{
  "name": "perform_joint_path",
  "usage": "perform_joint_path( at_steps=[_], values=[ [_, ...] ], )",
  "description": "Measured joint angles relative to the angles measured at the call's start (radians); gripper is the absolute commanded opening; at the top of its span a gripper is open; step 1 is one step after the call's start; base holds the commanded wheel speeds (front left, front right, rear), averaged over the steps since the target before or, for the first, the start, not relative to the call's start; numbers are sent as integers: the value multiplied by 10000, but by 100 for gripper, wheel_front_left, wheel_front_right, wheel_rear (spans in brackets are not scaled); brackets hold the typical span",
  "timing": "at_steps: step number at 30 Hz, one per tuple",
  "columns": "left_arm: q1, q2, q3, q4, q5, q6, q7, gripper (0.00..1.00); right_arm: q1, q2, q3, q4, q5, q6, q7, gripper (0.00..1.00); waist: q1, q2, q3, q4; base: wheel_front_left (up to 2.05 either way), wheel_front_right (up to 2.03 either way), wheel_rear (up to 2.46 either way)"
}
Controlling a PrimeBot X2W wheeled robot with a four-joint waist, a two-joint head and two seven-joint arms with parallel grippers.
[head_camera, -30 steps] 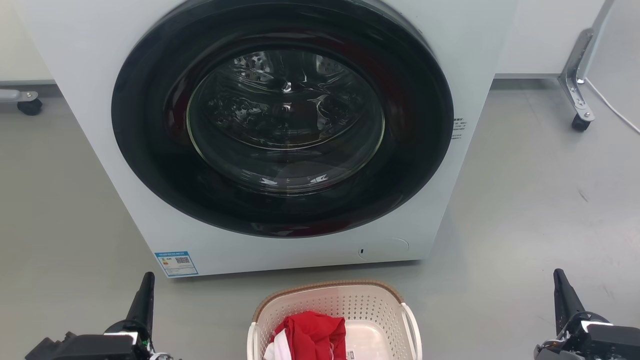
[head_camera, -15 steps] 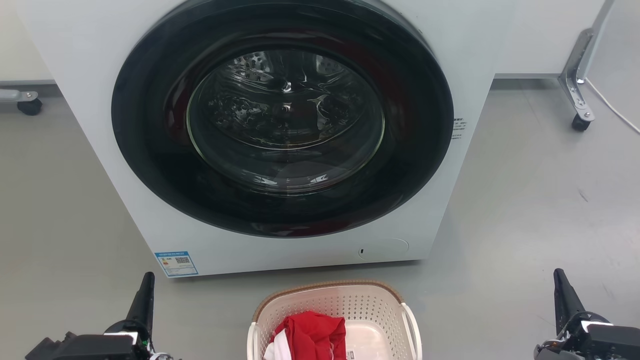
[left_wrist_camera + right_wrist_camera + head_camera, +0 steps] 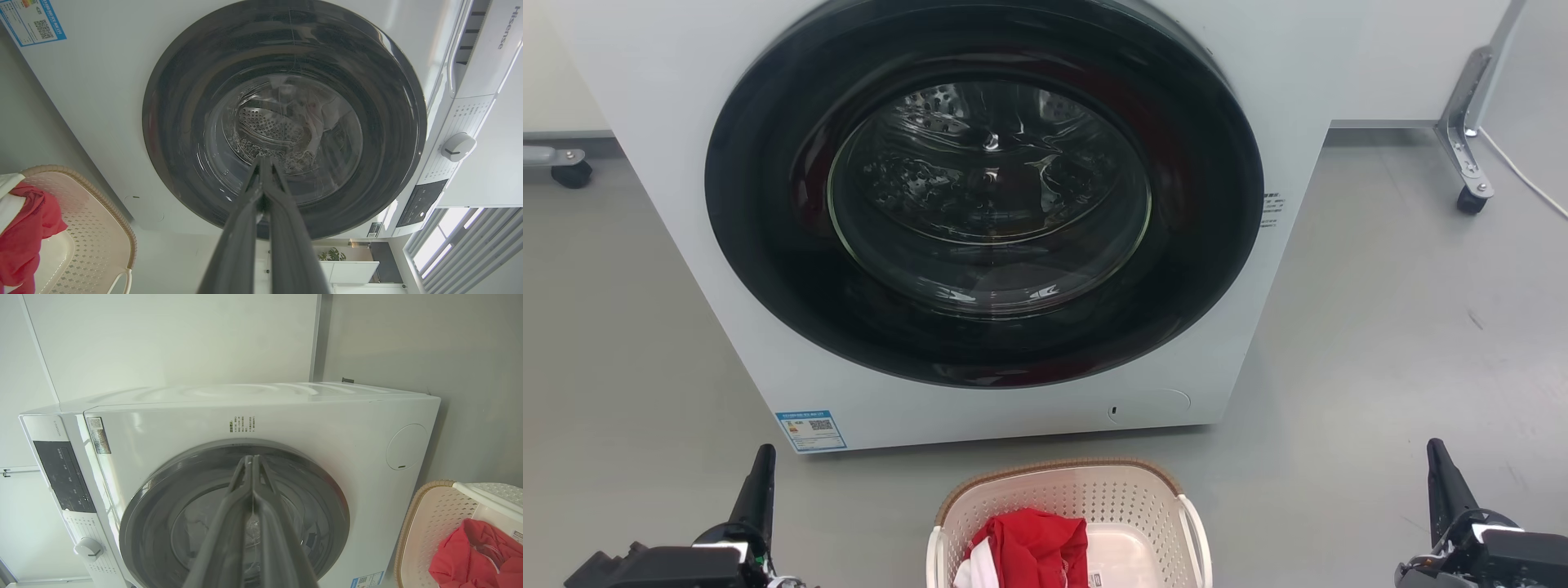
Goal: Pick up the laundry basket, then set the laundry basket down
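The laundry basket [image 3: 1094, 496] is sitting on the grey floor [image 3: 1380, 327] at 6 o'clock in the head view, its near end running off the frame edge. It is resting just in front of the washing machine [image 3: 670, 163], near it but apart, with a strip of floor showing between them. A red garment [image 3: 1033, 543] is lying bunched inside, toward the basket's 9 o'clock side. A bit of white cloth [image 3: 970, 574] is peeking out beneath it at 7 o'clock.

The left gripper [image 3: 765, 454] is hanging at 7 o'clock in the head view, fingers pointing to 12, well apart from the basket. In the left wrist view its two fingers are pressing together tip to tip, pinching nothing. The right gripper [image 3: 1436, 451] is hanging at 5 o'clock, fingers also pointing to 12, well apart from the basket's other side. In the right wrist view its fingers are likewise pressing together with nothing between them.

The machine's round dark door [image 3: 988, 204] is facing the robot and looking closed. A blue label [image 3: 810, 430] is sticking to the machine's front at its 7 o'clock corner.
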Motion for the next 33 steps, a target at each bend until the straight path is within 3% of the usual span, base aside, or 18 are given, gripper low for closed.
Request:
perform_joint_path(
  at_steps=[33],
  values=[
    [0, 0, 0, -4, 0, 0, 0, 0, 0, 2, 0, -4, 2, 0, 0, 0, 0, 0, 1, 0, 0, 0, 0]
  ],
)
